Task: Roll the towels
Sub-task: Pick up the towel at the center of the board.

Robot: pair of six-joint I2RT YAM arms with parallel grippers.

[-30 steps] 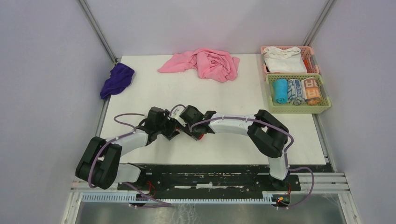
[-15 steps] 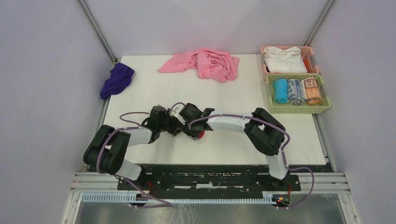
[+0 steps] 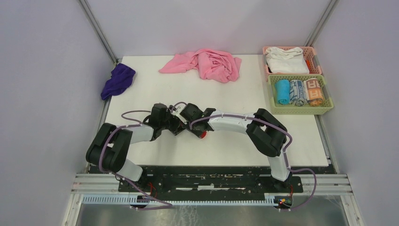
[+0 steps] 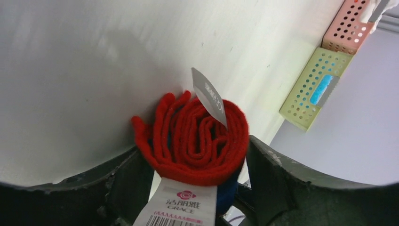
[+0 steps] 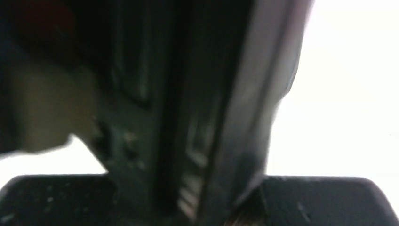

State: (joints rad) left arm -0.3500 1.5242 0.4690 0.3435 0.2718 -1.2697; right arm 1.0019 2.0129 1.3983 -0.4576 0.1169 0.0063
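A red towel (image 4: 197, 136), rolled into a tight spiral with a white label, sits between the fingers of my left gripper (image 4: 200, 160), which is wide open around it just above the white table (image 4: 70, 70). In the top view both grippers meet at the table's near middle. My left gripper (image 3: 175, 126) faces my right gripper (image 3: 190, 124), and a bit of the red towel (image 3: 203, 135) shows below them. The right wrist view is blurred. Its jaws are nearly shut beside a dark part of the other arm.
A crumpled pink towel (image 3: 207, 63) lies at the back middle and a purple towel (image 3: 118, 80) at the back left edge. At the right, a pink basket (image 3: 311, 57) holds white cloth and a green basket (image 3: 301, 112) holds three rolled towels.
Both grippers have shifted slightly away from the near edge together. The left arm's elbow has drawn up closer to the table.
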